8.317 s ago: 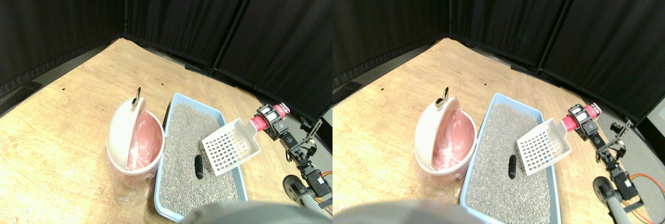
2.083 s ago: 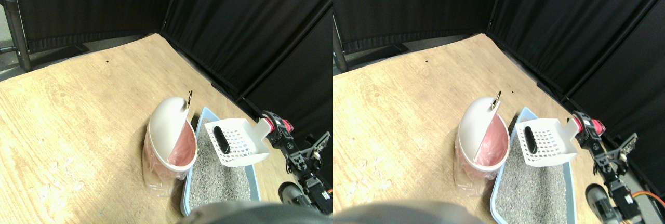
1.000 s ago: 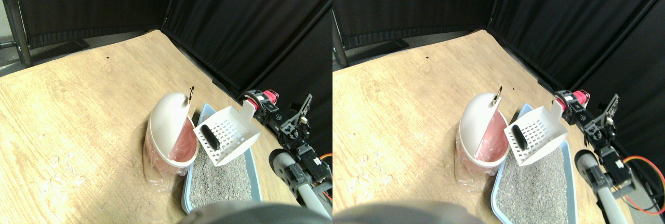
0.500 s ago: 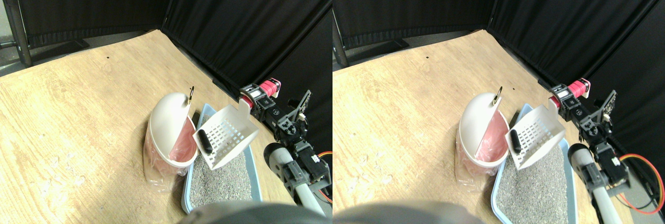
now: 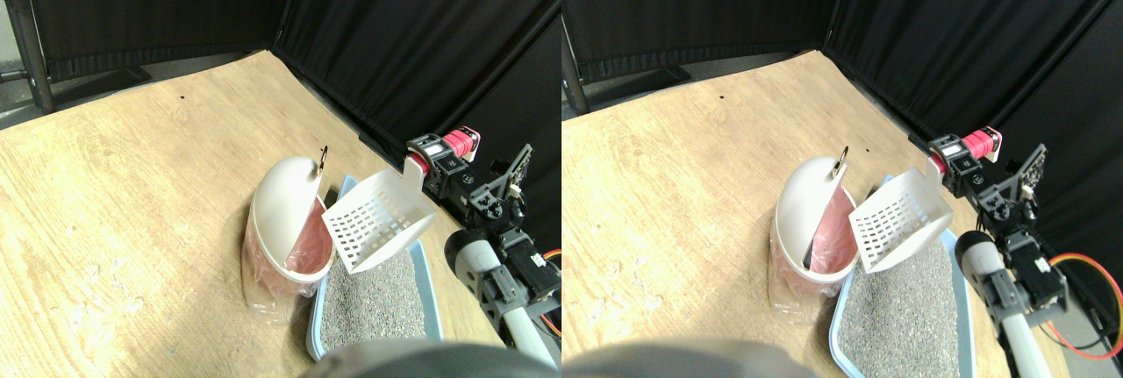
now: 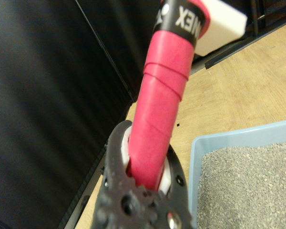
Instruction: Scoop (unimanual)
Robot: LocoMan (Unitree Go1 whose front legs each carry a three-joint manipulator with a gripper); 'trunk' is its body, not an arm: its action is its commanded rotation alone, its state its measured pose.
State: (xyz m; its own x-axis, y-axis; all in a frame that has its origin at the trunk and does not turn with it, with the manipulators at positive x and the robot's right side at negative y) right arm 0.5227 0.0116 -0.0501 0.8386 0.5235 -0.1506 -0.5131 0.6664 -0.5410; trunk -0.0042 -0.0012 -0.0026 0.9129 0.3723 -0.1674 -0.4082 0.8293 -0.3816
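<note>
The white slotted scoop hangs in the air, tipped steeply with its open mouth toward the bin, a white swing-lid bin with a pink liner. The scoop's front edge is at the bin's rim, above the far part of the litter tray. No dark lump shows inside the scoop. My right gripper is shut on the scoop's pink wrapped handle. In the wrist view that handle runs through the dark jaw frame of the gripper.
The light blue tray of grey litter lies on the wooden floor, right beside the bin. Black curtains close off the back and right. The tray's corner and litter also show past the jaw.
The scoop has tipped further toward the bin in the last second. The dark lump that lay at its front edge is gone from it.
</note>
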